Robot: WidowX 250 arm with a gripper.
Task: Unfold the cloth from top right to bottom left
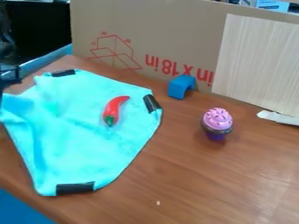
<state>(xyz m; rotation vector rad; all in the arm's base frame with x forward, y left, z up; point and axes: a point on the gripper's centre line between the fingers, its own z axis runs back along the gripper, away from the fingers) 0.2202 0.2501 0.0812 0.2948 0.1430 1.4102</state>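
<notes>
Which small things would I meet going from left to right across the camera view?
A red chili pepper on the turquoise cloth → a tiny pale speck → a blue arch block → a pink-topped cupcake → a torn white strip.

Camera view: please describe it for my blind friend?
A rumpled turquoise cloth lies on a brown table, a red chili on top, a black robot arm at the left edge. To the right: blue block, toy cupcake.

The view's left edge cuts off part of the cloth (76, 146) and the gripper (8, 75) by its left corner. Right of the cloth, a white strip (279, 117) runs out of view; below right, a speck (158, 203) is unidentifiably small.
</notes>
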